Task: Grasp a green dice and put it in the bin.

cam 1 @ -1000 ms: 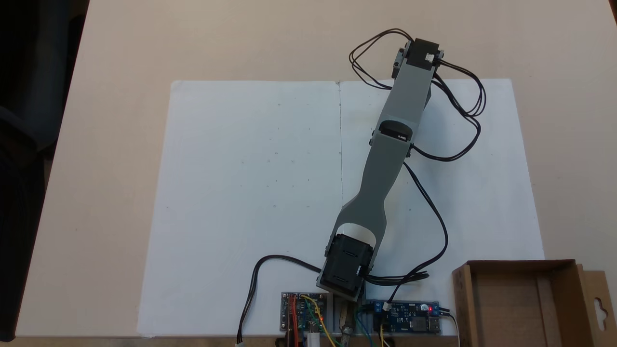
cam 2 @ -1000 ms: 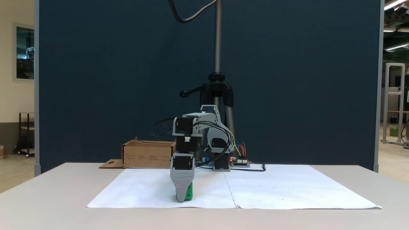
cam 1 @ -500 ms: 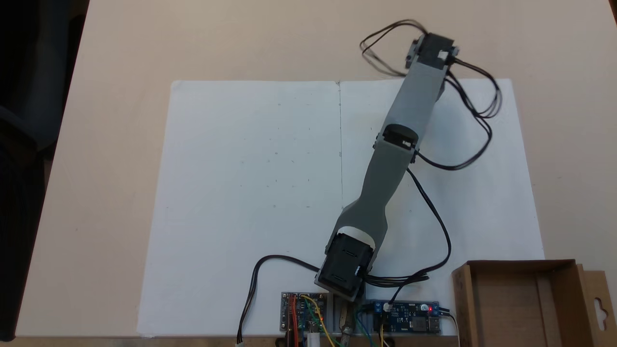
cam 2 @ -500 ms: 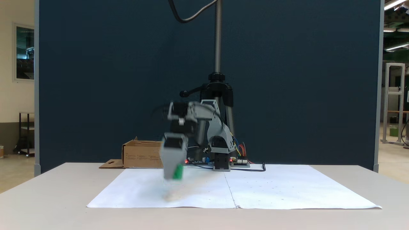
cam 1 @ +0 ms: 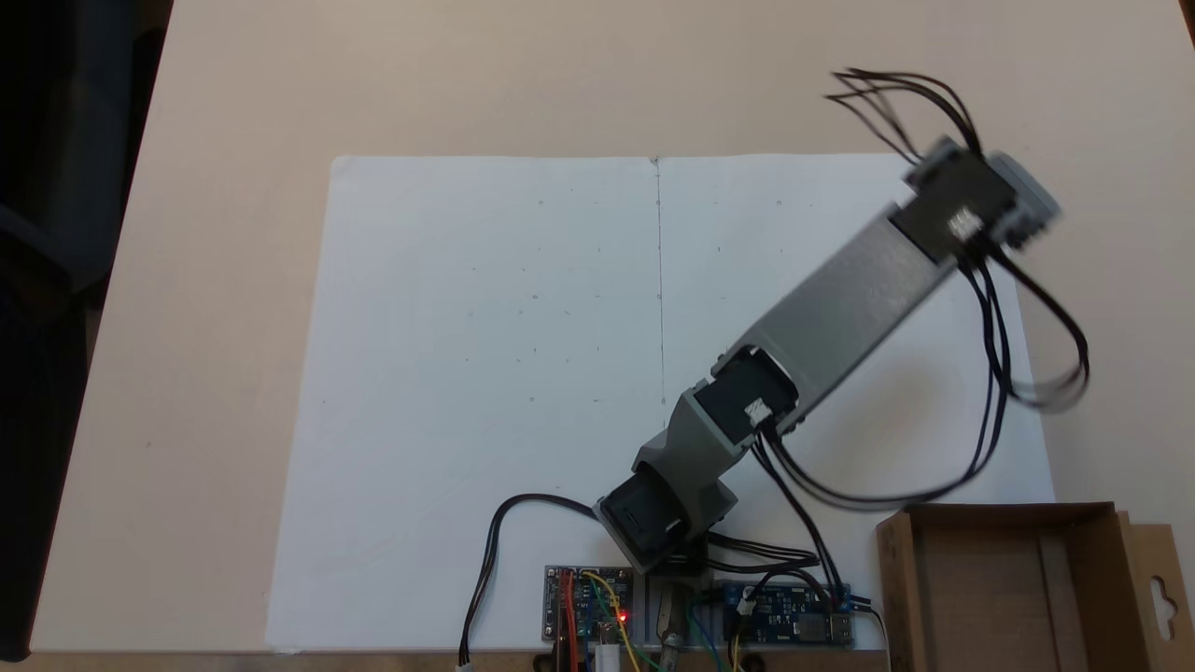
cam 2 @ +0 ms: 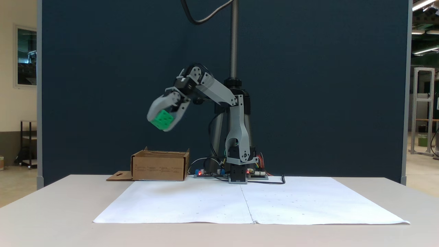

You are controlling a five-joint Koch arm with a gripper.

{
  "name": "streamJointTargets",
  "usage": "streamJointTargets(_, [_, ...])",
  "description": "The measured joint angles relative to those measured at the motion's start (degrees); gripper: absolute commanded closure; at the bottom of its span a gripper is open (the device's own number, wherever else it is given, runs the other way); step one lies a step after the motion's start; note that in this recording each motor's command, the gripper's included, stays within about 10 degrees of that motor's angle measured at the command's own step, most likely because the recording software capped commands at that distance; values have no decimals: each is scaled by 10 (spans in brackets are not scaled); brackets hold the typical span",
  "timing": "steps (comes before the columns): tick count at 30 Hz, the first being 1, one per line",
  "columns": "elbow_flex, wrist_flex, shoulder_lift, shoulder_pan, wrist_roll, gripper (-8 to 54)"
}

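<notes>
So the claw (cam 2: pixel 162 120) is clamped on the green dice (cam 2: pixel 162 119), holding it up in the air well above the worktop (cam 2: pixel 61 206). From the side it sits above the bin (cam 2: pixel 159 166), a bit toward its right half, with clear air between the two. The dice is a small bright green cube with round pips on the face toward the camera, slightly tilted. The bin is a shallow brown cardboard box with low walls and a flap with a keyhole slot (cam 1: pixel 1160 594); it looks bare inside from above. Two white paper sheets (cam 1: pixel 485 355) lie flat on the beige worktop, meeting at a seam. Little circuit boards (cam 1: pixel 585 616) with coloured wires and black cables (cam 1: pixel 991 373) sit around the arm's base. A tripod pole (cam 2: pixel 234 37) stands behind, against a dark blue panel.
</notes>
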Motion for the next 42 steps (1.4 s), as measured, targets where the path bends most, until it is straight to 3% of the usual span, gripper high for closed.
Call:
streamJointTargets(19, [12, 20, 0, 396, 17, 334])
streamJointTargets(30, [133, 11, -70, 473, -6, 335])
streamJointTargets(39, [140, -33, -115, 486, -40, 334])
streamJointTargets(40, [140, -36, -118, 486, -40, 318])
streamJointTargets(42, [142, -40, -118, 485, -40, 137])
